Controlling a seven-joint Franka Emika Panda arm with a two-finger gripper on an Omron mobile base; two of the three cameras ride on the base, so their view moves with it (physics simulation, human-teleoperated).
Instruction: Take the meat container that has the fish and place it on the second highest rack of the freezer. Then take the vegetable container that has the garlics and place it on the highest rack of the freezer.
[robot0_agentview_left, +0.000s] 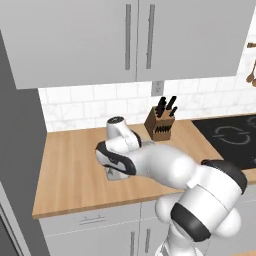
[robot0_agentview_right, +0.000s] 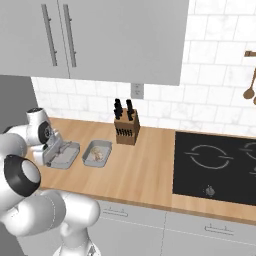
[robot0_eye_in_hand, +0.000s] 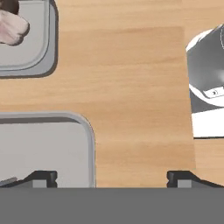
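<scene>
The gripper (robot0_eye_in_hand: 111, 177) is being held wide open and empty over the wooden counter (robot0_agentview_right: 145, 175), its fingertips straddling the rim of the fish container (robot0_agentview_right: 65, 155). This grey tray is lying left of the garlic container (robot0_agentview_right: 97, 152), itself left of the knife block (robot0_agentview_right: 126, 129). It is being judged stiff, light and smooth-walled, best pinched across that rim.
</scene>
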